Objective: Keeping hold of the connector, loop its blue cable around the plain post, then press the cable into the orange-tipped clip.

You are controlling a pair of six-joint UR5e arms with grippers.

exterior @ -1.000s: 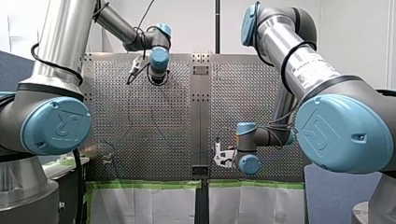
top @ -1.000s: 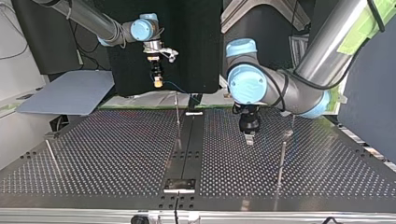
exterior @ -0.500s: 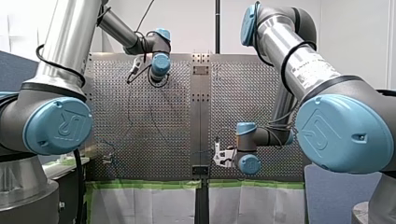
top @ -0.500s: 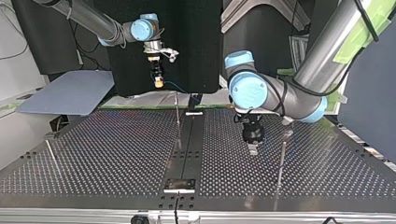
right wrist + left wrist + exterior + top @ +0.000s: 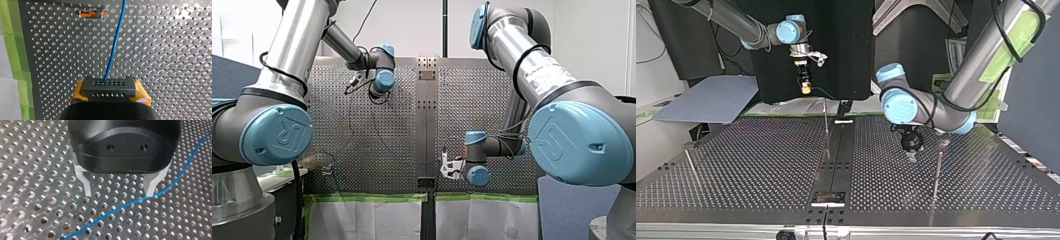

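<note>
Seen from across the perforated tabletop [image 5: 736,165], a thin rod [image 5: 691,167] leans at the far left. Next along, the robot's right pincer [image 5: 806,88] hangs raised above the tabletop's far side. Its yellow pads [image 5: 78,93] are pressed against both sides of the dark connector [image 5: 108,86]. The blue cable [image 5: 115,42] leaves the connector's face and runs straight ahead over the holes. It passes near the orange-tipped clip [image 5: 90,14], which sits on the tabletop, and the two do not touch. A strip of green tape [image 5: 15,37] borders the tabletop on the clip's side. At the tabletop's middle a centre post [image 5: 826,125] stands upright by the seam. To its right the left pincer [image 5: 911,156] points down, close over the surface, with a second post [image 5: 937,172] just beside it. The left wrist camera shows the pincer's metal fingers [image 5: 86,185] spread wide with nothing between them. The cable crosses the surface slantwise ahead of them and reaches the tip of one finger, though whether they touch cannot be made out.
</note>
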